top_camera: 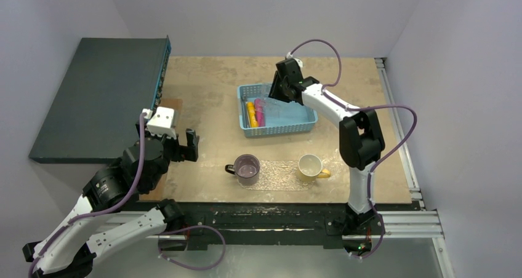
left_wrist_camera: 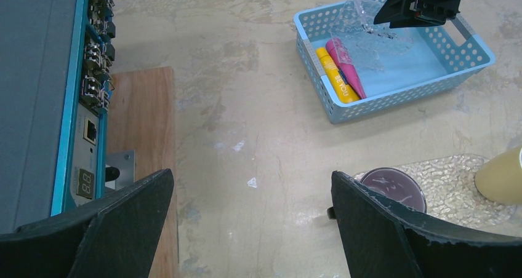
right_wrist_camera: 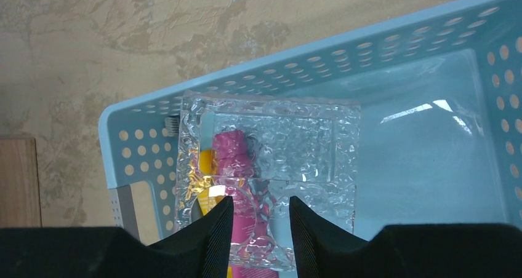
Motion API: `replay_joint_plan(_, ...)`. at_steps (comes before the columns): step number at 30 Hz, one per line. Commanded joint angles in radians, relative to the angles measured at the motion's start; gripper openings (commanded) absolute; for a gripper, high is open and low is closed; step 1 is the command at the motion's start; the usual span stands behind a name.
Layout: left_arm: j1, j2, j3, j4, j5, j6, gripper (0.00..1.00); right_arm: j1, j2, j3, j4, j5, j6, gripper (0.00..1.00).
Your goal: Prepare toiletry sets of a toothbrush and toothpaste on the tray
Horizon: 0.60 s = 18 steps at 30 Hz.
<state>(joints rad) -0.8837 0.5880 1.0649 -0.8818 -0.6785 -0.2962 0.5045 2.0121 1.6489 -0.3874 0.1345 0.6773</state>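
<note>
Two tubes, pink (right_wrist_camera: 232, 152) and yellow (right_wrist_camera: 206, 161), are seen side by side at one end of the basket (right_wrist_camera: 141, 136). They lie well apart from the tray (top_camera: 280, 174), at whose ends a purple mug (top_camera: 247, 167) and a yellow mug (top_camera: 309, 166) are stood. A toothbrush can be made out beside the tubes.

The tubes are partly covered by a clear crinkled piece (right_wrist_camera: 289, 136); what it is cannot be told. The right gripper (right_wrist_camera: 260, 199) is held low over it, jaws set partway in with a loop of the piece between them. Whether it is pinched cannot be told. The left gripper (left_wrist_camera: 251, 176) is held off to the side, jaws spread wide, nothing in them.

The clear piece is judged slick and springy, so it could be squeezed out of the jaws and dropped back onto the tubes. If it is lifted by one edge, the basket wall may be caught and the light basket dragged. The pink tube beneath could be nipped along with it and carried off unintended.
</note>
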Motion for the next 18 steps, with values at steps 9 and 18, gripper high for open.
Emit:
replay_joint_plan(9, 0.006, 0.015, 0.0, 0.021, -0.01, -0.002, 1.0, -0.008, 0.019, 0.025, 0.027, -0.028, 0.008, 0.35)
replay_joint_plan(18, 0.006, 0.019, -0.001, 0.02, -0.009, -0.001, 1.0, -0.009, 0.003, 0.023, 0.021, -0.031, -0.006, 0.05)
